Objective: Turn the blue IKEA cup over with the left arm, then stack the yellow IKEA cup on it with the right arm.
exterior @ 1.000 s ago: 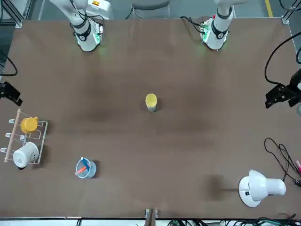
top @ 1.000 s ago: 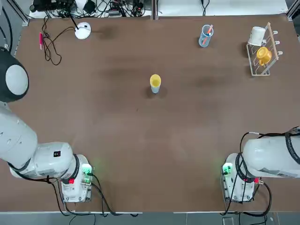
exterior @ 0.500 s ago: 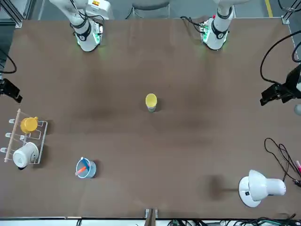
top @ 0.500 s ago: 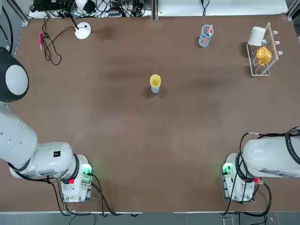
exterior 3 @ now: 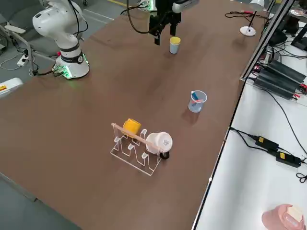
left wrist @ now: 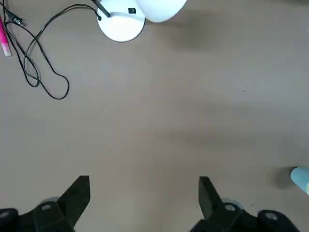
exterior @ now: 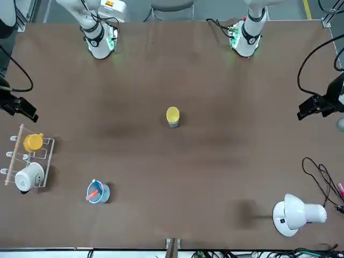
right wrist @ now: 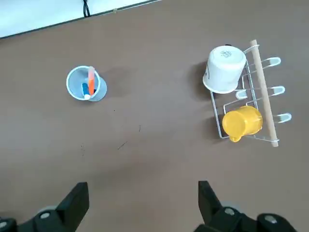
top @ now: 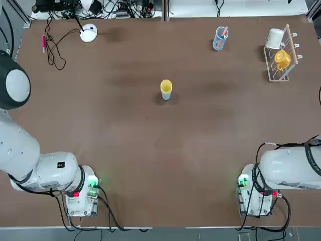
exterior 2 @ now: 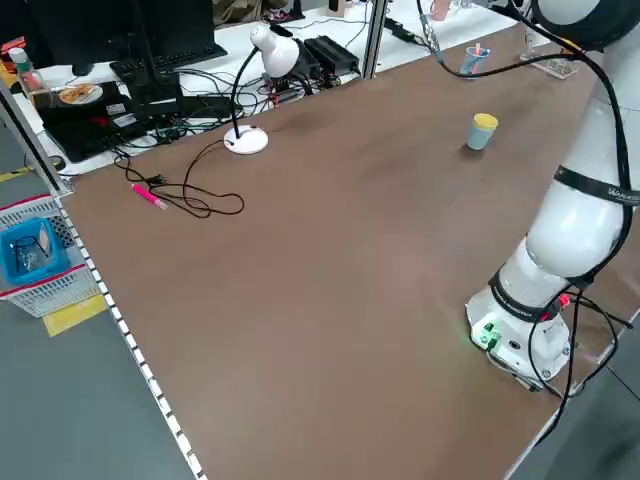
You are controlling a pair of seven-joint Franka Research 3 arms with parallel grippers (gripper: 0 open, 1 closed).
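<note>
The yellow IKEA cup (top: 166,87) sits stacked on the blue IKEA cup (top: 166,96) near the middle of the brown desk (top: 150,150), the pair standing upright and alone, well apart from everything else; from the left side view the yellow cup (exterior 2: 485,122) caps the blue cup (exterior 2: 478,139), whose pale body shows beneath it. Neither claw touches the stack. The left claw (left wrist: 144,193) hangs above bare desk with its two dark fingers (left wrist: 77,195) spread wide and nothing between them (a white desk lamp (left wrist: 126,14), a looped black cable (left wrist: 38,58) and a pink pen (left wrist: 4,41) lie in its wrist view, and a sliver of the blue cup shows at one edge). In the front view this claw (exterior: 317,105) is seen at the desk's side edge. The right claw (right wrist: 143,195) is likewise spread open and empty, held over the desk near a wire mug rack (right wrist: 251,111) carrying a white mug (right wrist: 223,69) and an orange-yellow mug (right wrist: 243,122), with a clear bluish glass of orange and blue sticks (right wrist: 86,83) also nearby. In the front view the right claw (exterior: 19,106) is at the opposite side edge.
</note>
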